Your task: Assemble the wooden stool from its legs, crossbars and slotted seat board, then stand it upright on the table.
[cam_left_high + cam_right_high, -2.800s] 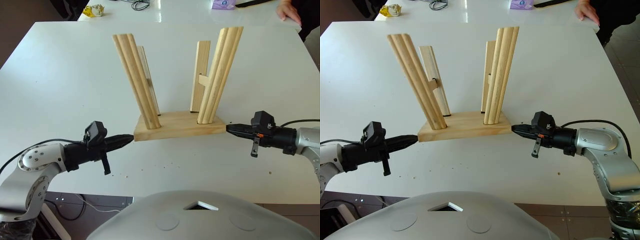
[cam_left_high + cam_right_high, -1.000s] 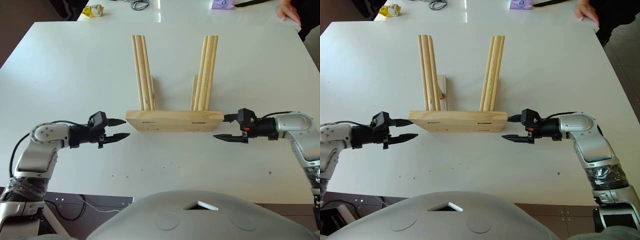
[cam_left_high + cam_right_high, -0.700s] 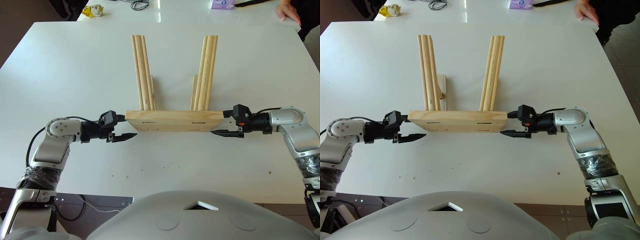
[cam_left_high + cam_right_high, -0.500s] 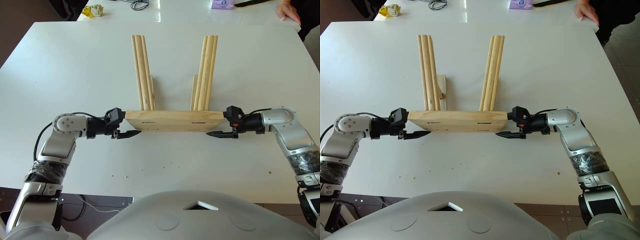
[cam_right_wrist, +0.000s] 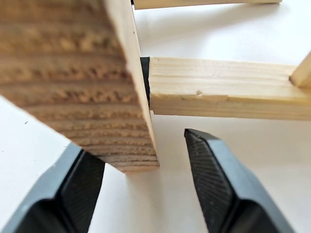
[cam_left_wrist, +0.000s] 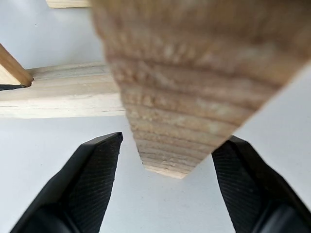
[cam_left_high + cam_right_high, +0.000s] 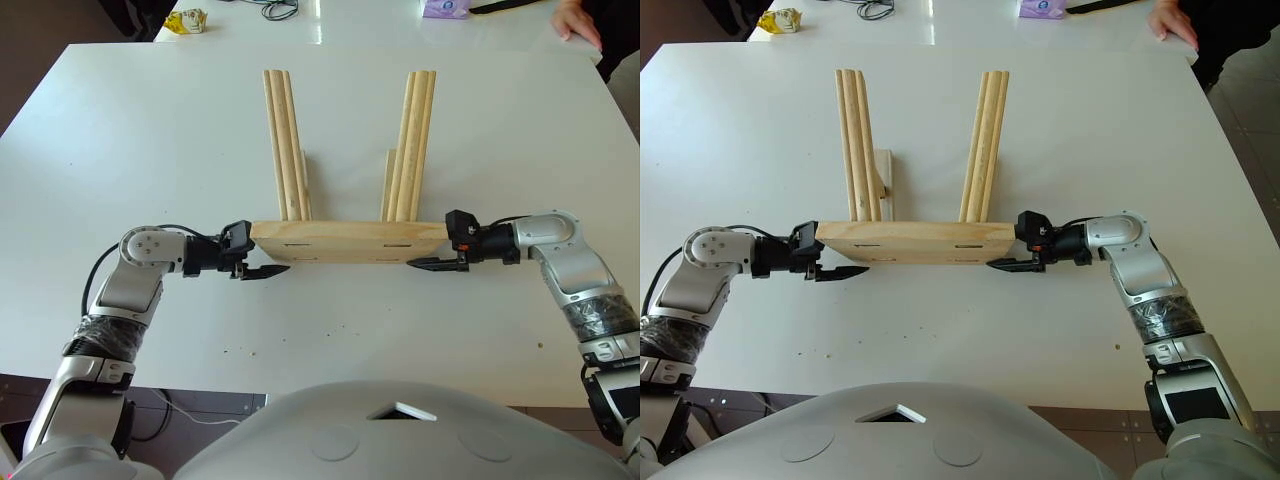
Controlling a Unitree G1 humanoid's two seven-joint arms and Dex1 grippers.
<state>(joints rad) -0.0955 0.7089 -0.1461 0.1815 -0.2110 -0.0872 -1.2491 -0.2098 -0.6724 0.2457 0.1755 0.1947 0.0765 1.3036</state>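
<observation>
The assembled wooden stool lies on its side on the white table (image 7: 120,130), its legs (image 7: 283,140) pointing away from me. Its seat board (image 7: 348,242) stands on edge nearest me. My left gripper (image 7: 252,257) is open at the board's left end, and the wrist view shows the board end (image 6: 170,97) between its black fingers (image 6: 92,194) with gaps either side. My right gripper (image 7: 440,246) is open at the right end, its fingers (image 5: 214,184) straddling that board end (image 5: 73,73), with a leg (image 5: 228,87) beyond.
A yellow object (image 7: 187,20), cables and a purple packet (image 7: 445,8) lie on the far table. A person's hand (image 7: 575,18) rests at the far right corner. Small crumbs (image 7: 240,350) dot the table in front of the stool.
The stool, earlier upside down with legs in the air, now lies on its side. Both grippers opened and slid inward until their fingers straddle the seat board's ends.
</observation>
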